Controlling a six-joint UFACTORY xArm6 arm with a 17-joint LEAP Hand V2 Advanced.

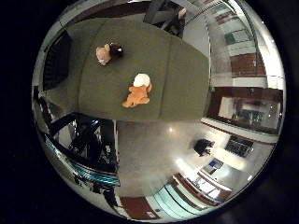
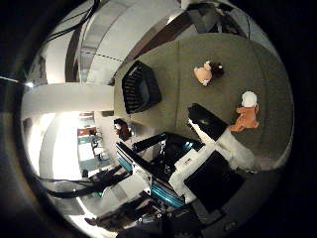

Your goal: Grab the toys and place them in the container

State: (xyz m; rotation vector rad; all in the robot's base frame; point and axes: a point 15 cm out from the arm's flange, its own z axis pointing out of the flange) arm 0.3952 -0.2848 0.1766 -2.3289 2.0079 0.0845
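High above the tabletop (image 1: 187,79), the hand (image 2: 218,148) hangs with fingers straight and empty, while the orange plush toy (image 1: 138,93) and tan-and-brown plush toy (image 1: 107,52) lie mid-frame, apart from the black container (image 2: 141,87), ungrasped.

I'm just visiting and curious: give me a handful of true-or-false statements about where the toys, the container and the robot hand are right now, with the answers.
1. Two soft toys lie on the table. True: an orange toy and a tan and brown toy.
2. The orange toy is already inside the black container. False: it lies on the table top, apart from the container.
3. The robot hand is holding a toy. False: both toys lie on the table, away from it.
4. The black container stands on the table. True.
5. The two toys are touching each other. False: bare table shows between them.
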